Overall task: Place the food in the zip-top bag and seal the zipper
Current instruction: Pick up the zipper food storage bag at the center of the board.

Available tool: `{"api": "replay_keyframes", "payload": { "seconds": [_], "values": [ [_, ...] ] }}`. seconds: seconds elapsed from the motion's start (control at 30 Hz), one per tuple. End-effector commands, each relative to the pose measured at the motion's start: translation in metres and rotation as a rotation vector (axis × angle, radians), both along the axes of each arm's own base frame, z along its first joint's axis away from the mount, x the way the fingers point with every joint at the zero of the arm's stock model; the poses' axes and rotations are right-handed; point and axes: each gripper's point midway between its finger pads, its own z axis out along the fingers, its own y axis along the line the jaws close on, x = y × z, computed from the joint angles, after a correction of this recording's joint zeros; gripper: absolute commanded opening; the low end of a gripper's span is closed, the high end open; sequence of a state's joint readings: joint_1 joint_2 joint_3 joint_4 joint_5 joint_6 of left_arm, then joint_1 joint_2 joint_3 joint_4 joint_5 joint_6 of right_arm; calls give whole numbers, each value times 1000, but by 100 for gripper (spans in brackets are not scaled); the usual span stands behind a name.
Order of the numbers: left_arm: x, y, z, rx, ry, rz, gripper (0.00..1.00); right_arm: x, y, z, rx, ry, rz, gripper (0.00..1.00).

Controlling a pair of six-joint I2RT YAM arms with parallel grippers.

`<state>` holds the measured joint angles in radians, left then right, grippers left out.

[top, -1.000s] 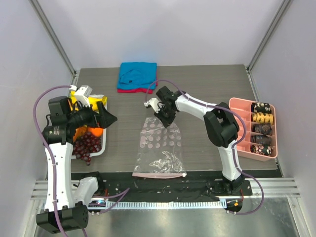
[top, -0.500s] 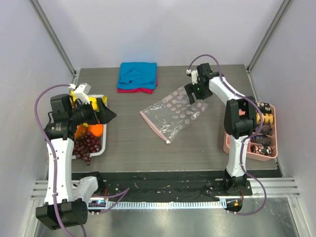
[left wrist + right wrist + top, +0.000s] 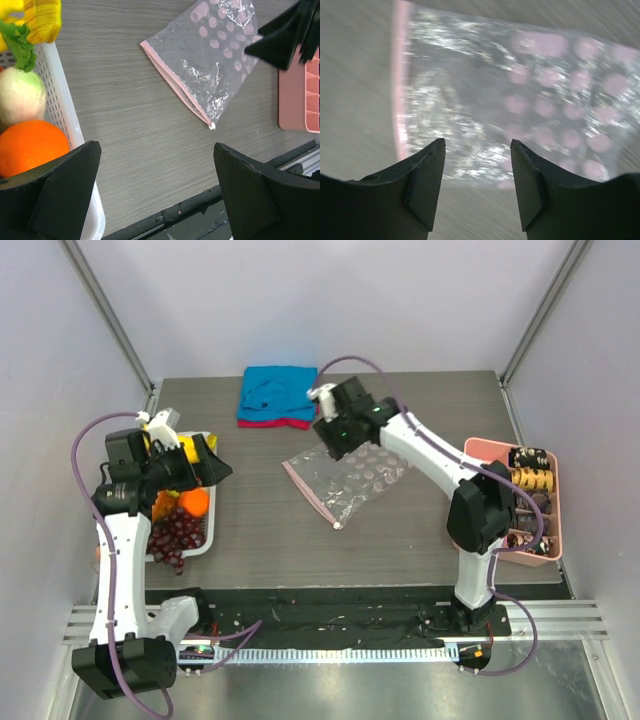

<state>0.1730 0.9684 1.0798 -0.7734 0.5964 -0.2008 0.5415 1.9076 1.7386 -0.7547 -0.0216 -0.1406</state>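
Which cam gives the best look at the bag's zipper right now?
Left wrist: the zipper shows sharp, end to end, down to its white tip. Top external shows the zipper whole but small. Right wrist catches only a blurred stretch of the zipper.

A robot lab cell: white panel walls [image 3: 330, 300], aluminium frame posts [image 3: 108, 318], grey bench table [image 3: 250, 540].

zip-top bag [image 3: 352, 475]: flat, diagonal | zipper [image 3: 309, 495]: left edge | food [image 3: 180, 528]: in white basket [image 3: 212, 527]

blue cloth [image 3: 278, 395], pink tray [image 3: 480, 448], white basket [image 3: 201, 543]
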Motion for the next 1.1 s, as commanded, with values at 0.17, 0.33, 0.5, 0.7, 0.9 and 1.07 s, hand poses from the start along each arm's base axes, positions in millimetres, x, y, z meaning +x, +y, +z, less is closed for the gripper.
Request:
{"api": "replay_keyframes", "payload": {
  "seconds": [0.17,0.33,0.5,0.7,0.9,1.07],
  "values": [
    [17,18,18,-86,7,123,100,-49,90,-34,-174,-75,111,50],
    [17,22,16,-105,-10,150,100,-56,110,-54,-241,-76,122,49],
    [16,22,17,-113,-16,151,100,-58,113,-71,-291,-73,131,48],
    [18,23,16,-118,-18,149,100,-57,112,-91,-331,-56,126,48],
    [18,23,14,-124,-20,152,100,-61,116,-100,-318,-26,135,48],
    [18,24,13,-126,-24,153,100,-64,120,-103,-302,-4,142,54]
  ]
}}
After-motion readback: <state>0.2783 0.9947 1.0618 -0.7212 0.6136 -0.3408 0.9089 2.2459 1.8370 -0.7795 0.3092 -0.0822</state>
